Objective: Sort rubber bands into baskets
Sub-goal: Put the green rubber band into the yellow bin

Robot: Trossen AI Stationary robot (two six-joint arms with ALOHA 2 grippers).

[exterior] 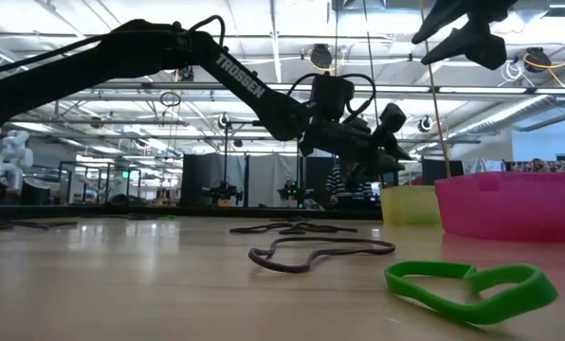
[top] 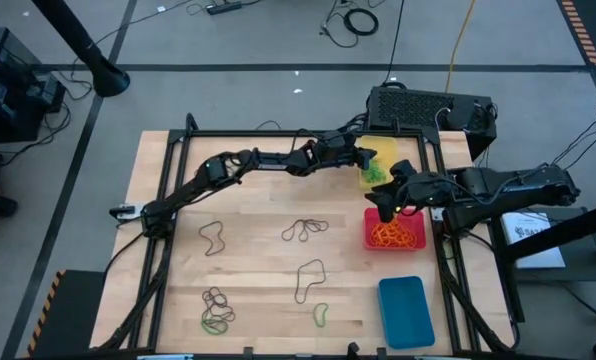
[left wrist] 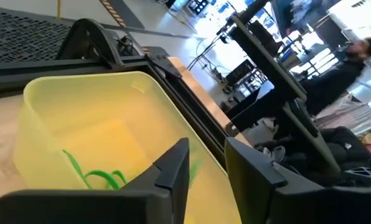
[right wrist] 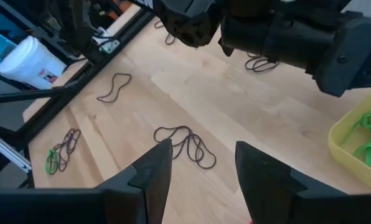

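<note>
My left gripper [top: 370, 158] [left wrist: 207, 152] hangs open and empty over the yellow basket [top: 383, 152] [left wrist: 111, 106], which holds green rubber bands [left wrist: 98, 177]. My right gripper [top: 386, 208] [right wrist: 201, 155] is open and empty above the far-left edge of the red basket [top: 370, 238], which holds orange bands [top: 393, 235]. The blue basket [top: 406, 312] lies at the near right. Loose dark bands lie flat on the table [top: 305, 229] [top: 213, 237] [top: 310, 280]. A dark and green cluster [top: 216, 312] and a green band [top: 320, 316] [exterior: 472, 284] lie near the front.
A black box [top: 428, 108] stands behind the yellow basket at the table's far right. A black frame rail [top: 278, 135] runs along the far edge. Bare wood shows between the loose bands in the table's middle. A person [left wrist: 353, 62] shows in the room beyond the table.
</note>
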